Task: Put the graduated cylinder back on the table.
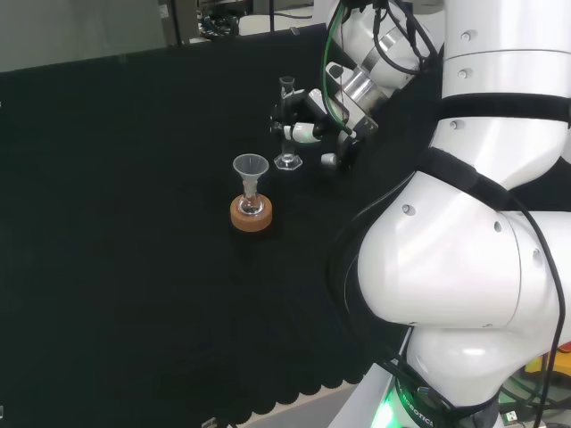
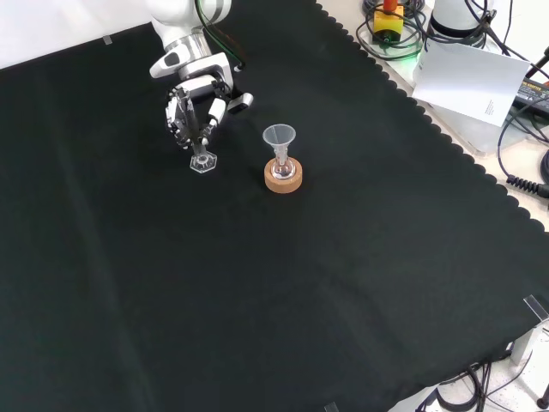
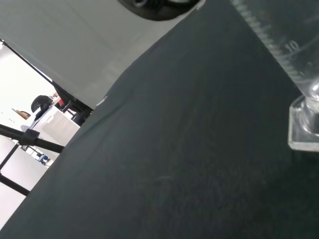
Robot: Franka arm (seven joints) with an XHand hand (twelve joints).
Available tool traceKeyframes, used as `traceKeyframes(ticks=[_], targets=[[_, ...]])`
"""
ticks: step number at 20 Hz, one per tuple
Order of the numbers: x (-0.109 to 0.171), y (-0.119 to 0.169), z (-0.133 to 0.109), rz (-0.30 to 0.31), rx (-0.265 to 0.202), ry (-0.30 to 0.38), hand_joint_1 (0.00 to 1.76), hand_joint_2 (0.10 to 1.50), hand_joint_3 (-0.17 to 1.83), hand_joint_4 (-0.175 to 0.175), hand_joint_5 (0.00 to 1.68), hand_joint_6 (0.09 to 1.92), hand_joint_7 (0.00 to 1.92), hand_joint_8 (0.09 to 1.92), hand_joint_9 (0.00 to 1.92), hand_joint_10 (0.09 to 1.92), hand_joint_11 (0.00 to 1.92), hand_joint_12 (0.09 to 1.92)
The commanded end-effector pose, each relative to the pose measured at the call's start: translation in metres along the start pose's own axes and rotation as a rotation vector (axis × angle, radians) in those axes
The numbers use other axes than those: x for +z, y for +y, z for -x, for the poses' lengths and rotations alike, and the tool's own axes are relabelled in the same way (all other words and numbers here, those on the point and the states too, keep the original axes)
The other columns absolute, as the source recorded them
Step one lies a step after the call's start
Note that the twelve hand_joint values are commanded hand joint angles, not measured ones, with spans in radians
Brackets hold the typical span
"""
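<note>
On the black-clothed table (image 1: 134, 267), the graduated cylinder (image 1: 286, 125) stands upright with its base seemingly on the cloth, just beside a funnelled flask (image 1: 251, 183) on its cork ring (image 1: 251, 215), yet the hand (image 1: 308, 120) has its fingers (image 2: 182, 116) curled round it, so only letting go seems left.

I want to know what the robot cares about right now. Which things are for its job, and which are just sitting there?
For the job:
- measuring cylinder, upright, its base at the cloth
- hand, fingers curled round the cylinder
- black cloth, where the cylinder goes

Just sitting there:
- funnel in a small flask
- cork ring under the flask
</note>
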State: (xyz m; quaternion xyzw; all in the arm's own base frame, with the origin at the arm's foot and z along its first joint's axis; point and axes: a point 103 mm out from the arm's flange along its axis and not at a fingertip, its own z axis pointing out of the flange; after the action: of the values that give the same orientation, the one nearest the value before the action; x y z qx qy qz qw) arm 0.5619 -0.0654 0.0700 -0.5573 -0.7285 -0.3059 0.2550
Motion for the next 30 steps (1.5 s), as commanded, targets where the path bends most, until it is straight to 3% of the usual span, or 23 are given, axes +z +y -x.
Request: traceKeyframes(ticks=[1,9,10,11,12,14,17,19,24,30], targets=[[0.003,-0.002,0.005,-0.008,0.002,-0.007,1.25,1.05,0.0,0.038,1.13,0.82,1.16,0.68,1.47,0.09,1.24,0.72],[0.001,-0.002,0.001,-0.044,-0.02,-0.031,1.23,1.09,0.01,0.04,1.03,0.96,1.07,0.86,1.41,0.09,1.2,0.77],[0.0,-0.002,0.001,-0.049,-0.021,-0.029,1.2,1.1,0.01,-0.038,1.0,0.99,1.05,0.79,1.4,0.09,1.2,0.79],[-0.001,-0.001,0.0,-0.054,-0.02,-0.024,1.18,1.11,0.01,-0.087,0.99,1.0,1.04,0.7,1.38,0.09,1.18,0.81],[-0.002,-0.001,0.0,-0.057,-0.016,-0.022,1.15,1.11,0.0,-0.089,0.99,0.99,1.02,0.62,1.36,0.09,1.14,0.85],[-0.003,0.0,0.001,-0.068,-0.005,-0.014,1.1,1.1,0.0,-0.02,0.99,0.98,0.95,0.54,1.31,0.09,1.03,0.93],[-0.005,0.001,0.002,-0.077,0.002,-0.016,1.04,1.06,-0.08,-0.03,0.92,0.71,0.89,0.5,1.23,0.09,0.89,1.03],[-0.006,0.003,0.002,-0.086,0.008,-0.016,1.01,1.05,-0.15,-0.026,0.89,0.63,0.87,0.48,1.19,0.09,0.83,1.07],[-0.007,0.005,0.003,-0.106,0.028,-0.026,0.95,1.02,-0.17,-0.015,0.85,0.59,0.84,0.47,1.14,0.09,0.74,1.13],[-0.012,0.005,0.004,-0.09,0.033,-0.014,0.94,1.02,-0.17,-0.014,0.81,0.59,0.81,0.47,1.11,0.09,0.68,1.18]])
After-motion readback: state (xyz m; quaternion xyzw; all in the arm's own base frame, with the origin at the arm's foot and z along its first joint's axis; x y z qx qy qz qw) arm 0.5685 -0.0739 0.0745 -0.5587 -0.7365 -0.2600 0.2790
